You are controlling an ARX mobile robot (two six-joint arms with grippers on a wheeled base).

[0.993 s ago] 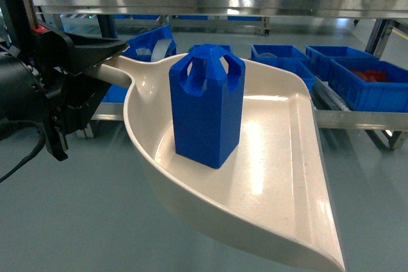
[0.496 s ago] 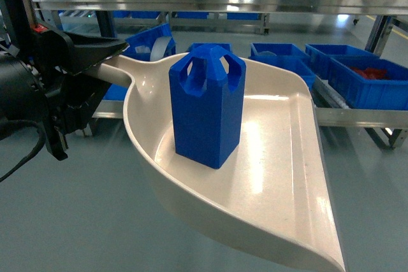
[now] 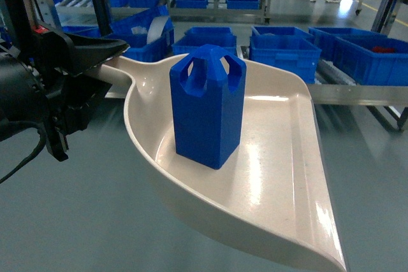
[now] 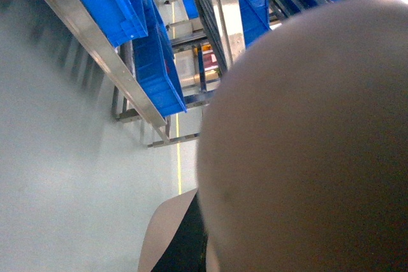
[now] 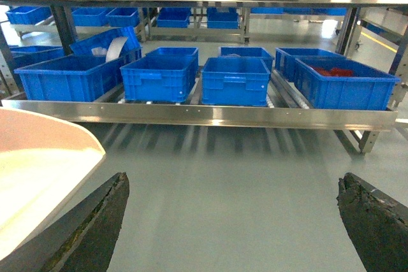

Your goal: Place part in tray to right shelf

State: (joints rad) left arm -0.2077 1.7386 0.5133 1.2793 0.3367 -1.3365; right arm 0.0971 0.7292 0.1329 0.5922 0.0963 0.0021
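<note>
Part (image 3: 208,111), a tall bright-blue block with arched loops on top, stands upright in the rear half of the tray (image 3: 280,189), toward 11 o'clock from the tray's middle. Behind them, at 12 o'clock, the steel shelf (image 5: 191,114) carries a row of large blue crates (image 5: 236,81) over the grey floor (image 5: 229,189). The cream tray is wide and its flat lip points to 5 o'clock. The left end effector (image 3: 89,62), at 9 o'clock, is closed around the tray's handle (image 3: 118,68). The right end effector (image 5: 233,221) holds nothing, and its two dark fingers (image 5: 376,221) are spread wide apart.
</note>
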